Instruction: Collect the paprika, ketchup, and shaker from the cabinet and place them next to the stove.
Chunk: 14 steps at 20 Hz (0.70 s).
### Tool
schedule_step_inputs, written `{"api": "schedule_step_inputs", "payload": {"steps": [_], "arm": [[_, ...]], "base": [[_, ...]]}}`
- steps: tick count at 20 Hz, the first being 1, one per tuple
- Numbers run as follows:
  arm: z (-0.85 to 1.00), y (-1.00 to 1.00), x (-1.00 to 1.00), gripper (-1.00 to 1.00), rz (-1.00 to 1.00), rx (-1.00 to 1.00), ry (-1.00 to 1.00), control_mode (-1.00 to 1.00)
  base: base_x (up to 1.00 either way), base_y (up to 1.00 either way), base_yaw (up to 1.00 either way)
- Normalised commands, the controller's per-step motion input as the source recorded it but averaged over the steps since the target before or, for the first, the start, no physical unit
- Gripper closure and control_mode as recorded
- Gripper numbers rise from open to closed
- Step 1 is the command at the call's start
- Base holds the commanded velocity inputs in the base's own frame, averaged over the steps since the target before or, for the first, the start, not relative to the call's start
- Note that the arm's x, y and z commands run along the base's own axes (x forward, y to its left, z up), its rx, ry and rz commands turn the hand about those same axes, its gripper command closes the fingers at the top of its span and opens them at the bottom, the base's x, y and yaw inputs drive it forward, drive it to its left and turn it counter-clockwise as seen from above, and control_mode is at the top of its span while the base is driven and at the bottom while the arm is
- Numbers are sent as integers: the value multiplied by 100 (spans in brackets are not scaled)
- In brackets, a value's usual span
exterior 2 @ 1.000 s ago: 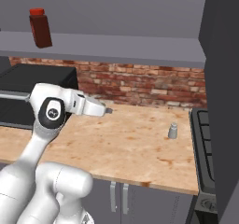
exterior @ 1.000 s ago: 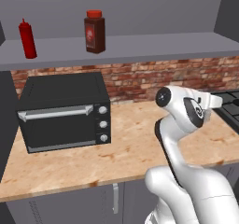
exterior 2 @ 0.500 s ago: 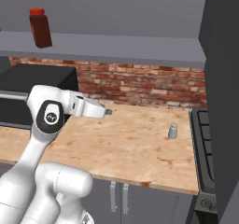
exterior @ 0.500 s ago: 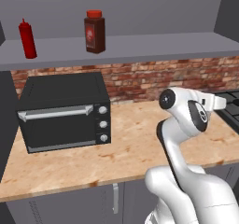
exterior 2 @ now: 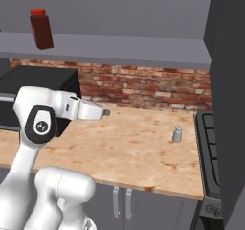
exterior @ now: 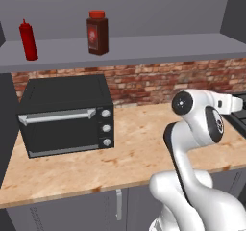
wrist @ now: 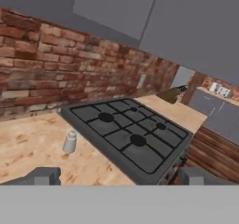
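On the grey cabinet shelf (exterior: 153, 47) stand the slim red ketchup bottle (exterior: 28, 40) at the left and the dark paprika jar (exterior: 97, 32) (exterior 2: 41, 28) with a red cap further right. The small pale shaker (exterior 2: 177, 134) (wrist: 70, 141) stands upright on the wooden counter, close beside the black stove (exterior 2: 208, 143) (wrist: 126, 134). My gripper (exterior 2: 105, 112) (wrist: 119, 176) hovers over the counter, well left of the shaker and far below the shelf. It is open, with nothing between its fingertips (wrist: 44, 175).
A black toaster oven (exterior: 67, 114) (exterior 2: 38, 80) sits on the counter under the shelf's left part. A brick wall (exterior 2: 143, 87) backs the counter. A dark tall panel (exterior 2: 229, 104) rises at the right by the stove.
The arm's elbow has dropped and turned slightly. The hand stays almost where it was, still open. The bottles, jar and shaker have not moved.
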Motion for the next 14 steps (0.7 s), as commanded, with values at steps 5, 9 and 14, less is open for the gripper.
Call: {"api": "schedule_step_inputs", "payload": {"steps": [5,9,14], "arm": [[32,48,-17,-100,20,0,0,-100],[24,71,-1,-100,22,0,0,-100],[22,73,0,-100,23,4,0,-100]], "base": [[0,0,0],[0,0,0],[0,0,0]]}}
